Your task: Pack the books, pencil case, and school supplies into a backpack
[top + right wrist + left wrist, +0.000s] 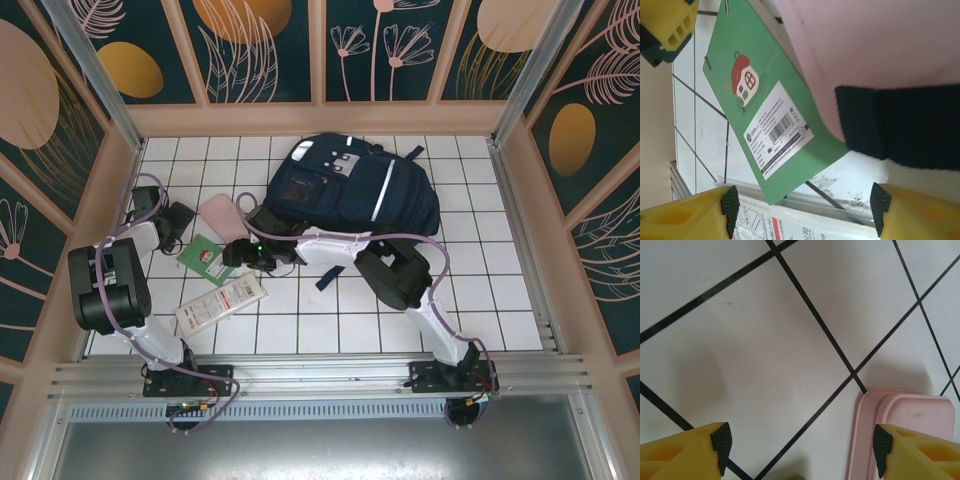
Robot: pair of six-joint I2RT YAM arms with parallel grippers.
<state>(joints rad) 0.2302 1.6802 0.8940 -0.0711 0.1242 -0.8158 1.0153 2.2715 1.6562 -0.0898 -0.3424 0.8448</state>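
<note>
In the top view, the left arm [105, 285] is seen folded at the elbow by the left wall with its wrist turned inward, so that the left jaws are placed just left of the pink pencil case [222, 218]. The right arm [395, 275] is stretched leftward low over the table [480, 290], its right jaws set just right of the small green book [203, 258]. The backpack [350, 190] is laid front up beyond and to the right of the right jaws, its long axis running from upper left to lower right, and its near edge is covered by the right forearm. The school supplies packet [222, 303] is laid nearer than both jaws, angled from lower left to upper right. In the left wrist view, the left jaws are shown apart and empty, with the left-hand pad over bare tile and the right-hand pad over the pencil case. A corner of the pencil case [905, 435] is seen just ahead of the right-hand pad and is cut off by the frame. In the right wrist view, the right jaws are likewise apart, with nothing between them. The green book [775, 115] is seen ahead of them, barcode label up, its long axis slanted. It is partly overlapped by the pencil case [865, 40]. A dark strap [900, 125] is laid across the case's edge, and the packet [790, 225] is cut off between the pads.
</note>
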